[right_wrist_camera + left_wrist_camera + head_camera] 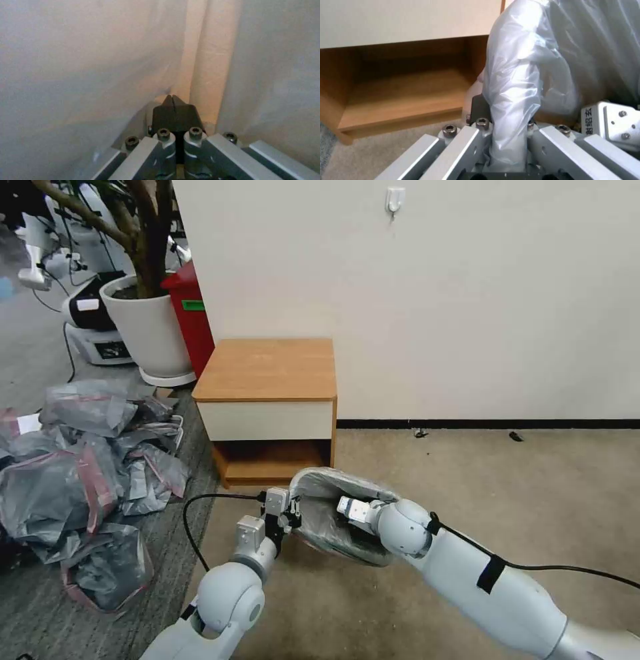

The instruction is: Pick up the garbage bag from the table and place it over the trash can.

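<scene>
Head view: thin translucent grey plastic garbage bag (333, 513) already lines the bin; left hand (291, 511) pinches its rim, right hand (348, 508), fingers together, presses inside. Only releasing remains.

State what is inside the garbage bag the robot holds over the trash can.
The right gripper, shut, sits inside the garbage bag, pressed against its film. The left gripper pinches the rim. The bag covers the trash can's interior.
</scene>
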